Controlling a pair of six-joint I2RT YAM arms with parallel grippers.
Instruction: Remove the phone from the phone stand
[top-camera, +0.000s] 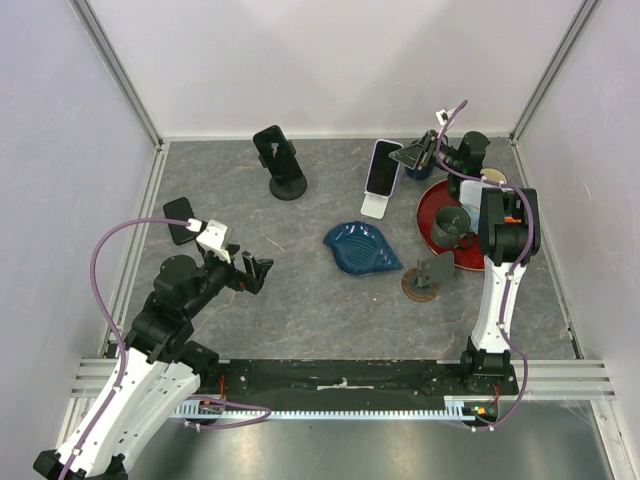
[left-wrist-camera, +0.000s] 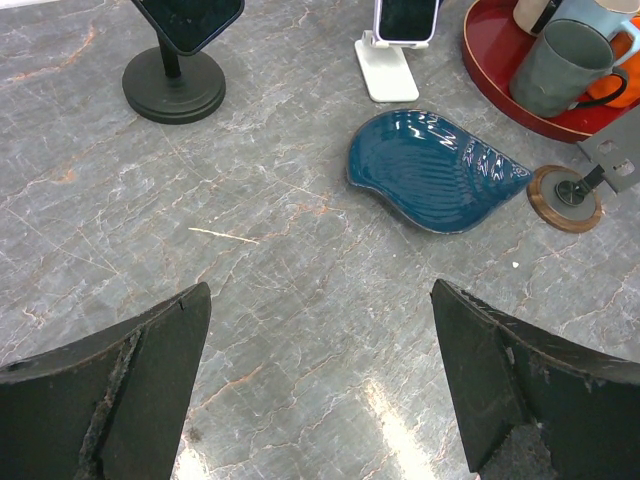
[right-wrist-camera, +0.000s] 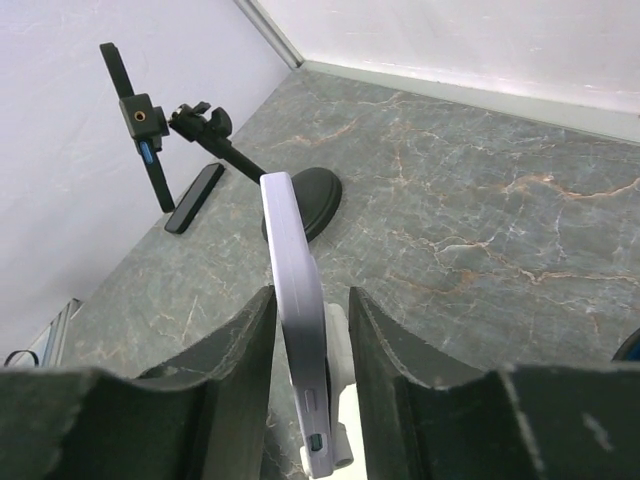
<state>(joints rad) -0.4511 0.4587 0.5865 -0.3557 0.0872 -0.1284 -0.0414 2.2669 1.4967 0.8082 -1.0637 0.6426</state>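
A phone in a lavender case (top-camera: 381, 168) leans on a white stand (top-camera: 375, 207) at the back, right of centre. My right gripper (top-camera: 415, 155) is at the phone's top edge. In the right wrist view the phone (right-wrist-camera: 295, 300) stands edge-on between my open right gripper's (right-wrist-camera: 311, 292) two fingers. The left finger is against it and a small gap shows on the right, where the stand (right-wrist-camera: 338, 345) sits behind it. The phone still rests on the stand. My left gripper (top-camera: 255, 272) is open and empty over bare table, and its wrist view shows the phone (left-wrist-camera: 405, 18) far ahead.
A black stand holding a black phone (top-camera: 280, 165) is at the back left. Another black phone (top-camera: 181, 220) lies flat at the left. A blue leaf dish (top-camera: 360, 248), a stand with a round wooden base and a red tray (top-camera: 432, 200) with mugs lie right of centre.
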